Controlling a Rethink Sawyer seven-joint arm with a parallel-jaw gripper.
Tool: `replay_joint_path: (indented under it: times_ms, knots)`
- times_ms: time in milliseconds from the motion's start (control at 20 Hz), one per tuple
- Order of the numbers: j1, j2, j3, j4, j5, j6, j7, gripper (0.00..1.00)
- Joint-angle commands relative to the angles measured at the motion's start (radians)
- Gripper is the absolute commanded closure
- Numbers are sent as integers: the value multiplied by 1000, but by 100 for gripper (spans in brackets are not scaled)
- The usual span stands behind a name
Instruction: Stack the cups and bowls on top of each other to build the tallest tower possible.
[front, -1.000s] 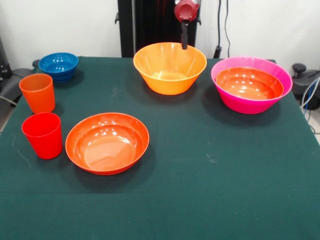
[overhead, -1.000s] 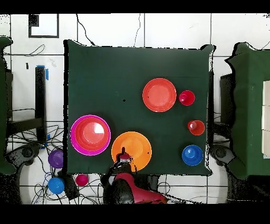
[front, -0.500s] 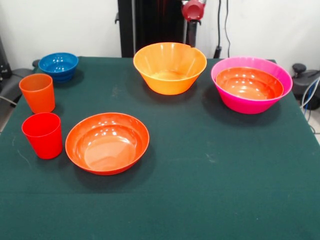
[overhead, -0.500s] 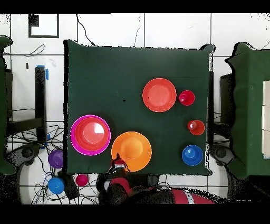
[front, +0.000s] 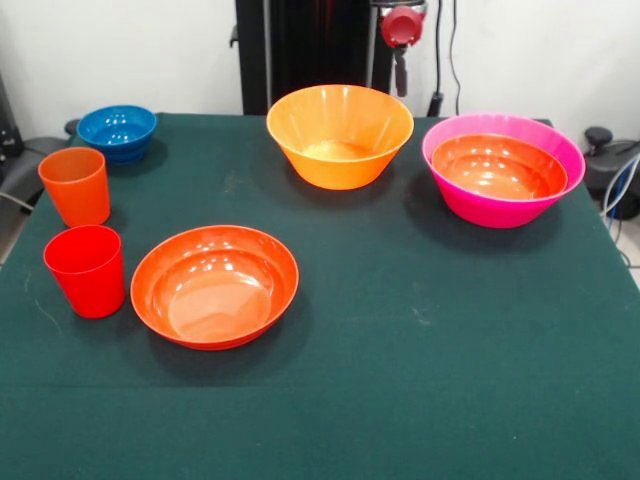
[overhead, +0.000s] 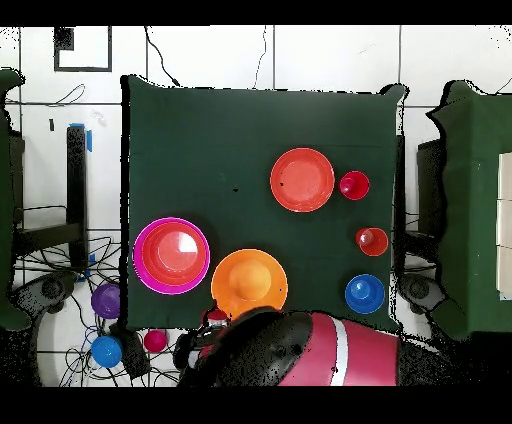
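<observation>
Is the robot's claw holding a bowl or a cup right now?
No, nothing is held. The gripper hangs empty above the table's far edge, behind the yellow-orange bowl, touching no bowl or cup.

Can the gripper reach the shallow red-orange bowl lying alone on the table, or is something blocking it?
Probably yes. The gripper hangs above the table's back edge, beyond the yellow-orange bowl. The shallow red-orange bowl sits open, nothing over it; only the red cup stands beside it.
</observation>
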Motion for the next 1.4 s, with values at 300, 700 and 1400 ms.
replay_joint_path:
  times_ms: [300, 700, 1400]
  knots:
    - [10, 234, 27, -215, 10, -144, 235, 0]
    - [-24, 243, -1, -223, 19, -167, 216, 0]
    - [-57, 304, -29, -252, 24, -246, 219, 0]
